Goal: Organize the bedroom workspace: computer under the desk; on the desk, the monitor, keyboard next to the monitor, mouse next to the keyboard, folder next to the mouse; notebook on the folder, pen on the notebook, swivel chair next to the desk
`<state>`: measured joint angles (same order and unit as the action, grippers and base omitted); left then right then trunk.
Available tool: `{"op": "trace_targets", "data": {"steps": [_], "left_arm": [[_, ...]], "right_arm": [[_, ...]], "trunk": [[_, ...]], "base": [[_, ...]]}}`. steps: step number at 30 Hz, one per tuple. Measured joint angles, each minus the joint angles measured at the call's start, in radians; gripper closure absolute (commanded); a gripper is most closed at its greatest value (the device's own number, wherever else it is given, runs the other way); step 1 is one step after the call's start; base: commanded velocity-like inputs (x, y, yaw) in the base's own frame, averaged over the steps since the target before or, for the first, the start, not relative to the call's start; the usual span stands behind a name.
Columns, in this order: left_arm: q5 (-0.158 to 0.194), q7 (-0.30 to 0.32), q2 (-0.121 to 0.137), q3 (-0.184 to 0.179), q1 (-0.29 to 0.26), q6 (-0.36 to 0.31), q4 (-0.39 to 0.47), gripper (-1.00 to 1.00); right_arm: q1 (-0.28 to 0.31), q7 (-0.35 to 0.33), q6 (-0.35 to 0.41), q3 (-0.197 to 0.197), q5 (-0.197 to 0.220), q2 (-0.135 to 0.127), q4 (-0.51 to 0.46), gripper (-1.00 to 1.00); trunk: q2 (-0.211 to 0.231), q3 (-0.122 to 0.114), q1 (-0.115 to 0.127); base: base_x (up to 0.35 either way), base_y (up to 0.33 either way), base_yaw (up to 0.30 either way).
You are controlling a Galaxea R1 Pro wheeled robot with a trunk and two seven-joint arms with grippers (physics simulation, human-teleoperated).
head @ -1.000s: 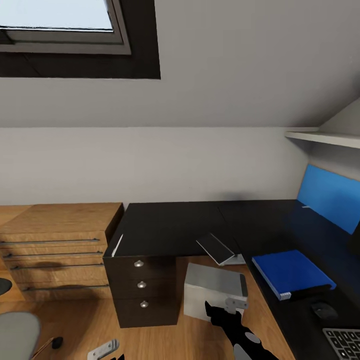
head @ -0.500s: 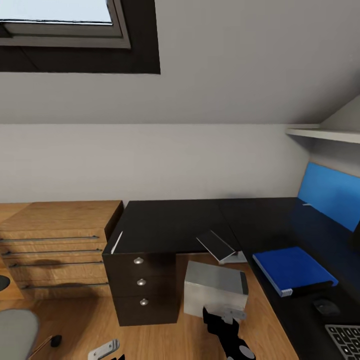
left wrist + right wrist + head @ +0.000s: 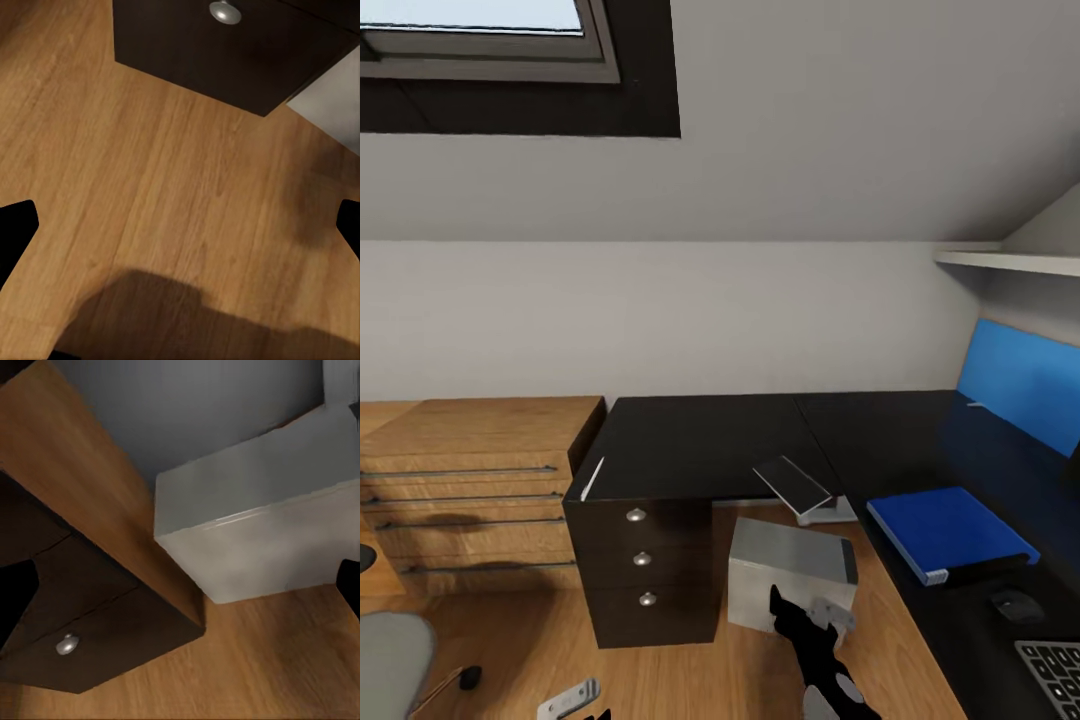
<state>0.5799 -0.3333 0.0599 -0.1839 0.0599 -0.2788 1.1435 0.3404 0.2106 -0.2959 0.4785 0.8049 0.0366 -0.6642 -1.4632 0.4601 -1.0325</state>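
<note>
- Right gripper [image 3: 815, 612]: low in front of the computer [image 3: 792, 578], fingers spread, nothing between them.
- Left gripper [image 3: 180, 232]: over bare wooden floor [image 3: 150, 187], fingers apart, empty.
- Computer sits on floor in the desk [image 3: 700, 445] recess.
- Folder [image 3: 950, 530] lies on the desk; mouse [image 3: 1017, 604] just beside it.

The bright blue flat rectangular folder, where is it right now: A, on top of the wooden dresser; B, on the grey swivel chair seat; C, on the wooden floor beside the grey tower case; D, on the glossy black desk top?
D: in the head view the bright blue flat folder lies on the glossy black desk, with the small black mouse just nearer the camera beside it.
</note>
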Motion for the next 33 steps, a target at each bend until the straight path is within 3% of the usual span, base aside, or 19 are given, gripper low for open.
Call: {"op": "trace_targets", "data": {"steps": [1, 3, 5, 7, 10, 12, 14, 17, 25, 33], "left_arm": [[0.001, 0.0, 0.0, 0.0, 0.0, 0.0, 0.0, -1.0], [0.001, 0.0, 0.0, 0.0, 0.0, 0.0, 0.0, -1.0], [0.0, 0.0, -0.001, 0.0, 0.0, 0.0, 0.0, -1.0], [0.0, 0.001, -0.001, 0.001, 0.0, 0.0, 0.0, -1.0], [0.0, 0.003, 0.0, 0.001, 0.0, 0.0, 0.0, -1.0], [0.0, 0.006, 0.0, 0.001, 0.0, 0.0, 0.001, -1.0], [0.0, 0.004, -0.001, 0.0, 0.0, 0.0, 0.001, -1.0], [0.0, 0.004, 0.0, 0.0, 0.0, 0.0, 0.001, -1.0], [0.0, 0.003, -0.001, -0.001, 0.0, 0.0, 0.001, -1.0], [0.001, 0.003, -0.002, -0.002, 0.0, 0.0, 0.0, -1.0]], "right_arm": [[0.0, -0.012, 0.011, -0.041, 0.006, 0.002, -0.022, -1.0], [0.0, -0.033, 0.031, -0.08, 0.017, 0.004, -0.039, -1.0], [0.004, -0.161, 0.12, -0.143, 0.076, 0.005, -0.061, -1.0], [0.007, -0.232, 0.172, -0.156, 0.128, 0.004, -0.066, -1.0], [0.009, -0.338, 0.25, -0.197, 0.261, -0.004, -0.066, -1.0], [0.01, -0.368, 0.269, -0.219, 0.318, -0.01, -0.064, -1.0], [0.01, -0.384, 0.276, -0.23, 0.345, -0.018, -0.066, -1.0], [0.01, -0.414, 0.276, -0.235, 0.357, -0.039, -0.069, -1.0], [0.01, -0.468, 0.278, -0.238, 0.362, -0.058, -0.068, -1.0], [0.01, -0.436, 0.259, -0.24, 0.36, -0.062, -0.076, -1.0]], "trunk": [[-0.007, 0.003, -0.004], [-0.021, 0.009, -0.012], [-0.035, 0.016, -0.019], [-0.049, 0.022, -0.027], [-0.07, 0.031, -0.038], [-0.084, 0.038, -0.046], [-0.098, 0.044, -0.054], [-0.119, 0.053, -0.065], [-0.175, 0.078, -0.096], [-0.231, 0.103, -0.127]], "base": [[0.0, 0.0, 0.0], [0.0, 0.0, 0.0], [0.0, 0.0, 0.0], [0.0, 0.0, 0.0], [0.0, 0.0, 0.0], [0.0, 0.0, 0.0], [0.0, 0.0, 0.0], [0.0, 0.0, 0.0], [0.0, 0.0, 0.0], [0.0, 0.0, 0.0]]}}
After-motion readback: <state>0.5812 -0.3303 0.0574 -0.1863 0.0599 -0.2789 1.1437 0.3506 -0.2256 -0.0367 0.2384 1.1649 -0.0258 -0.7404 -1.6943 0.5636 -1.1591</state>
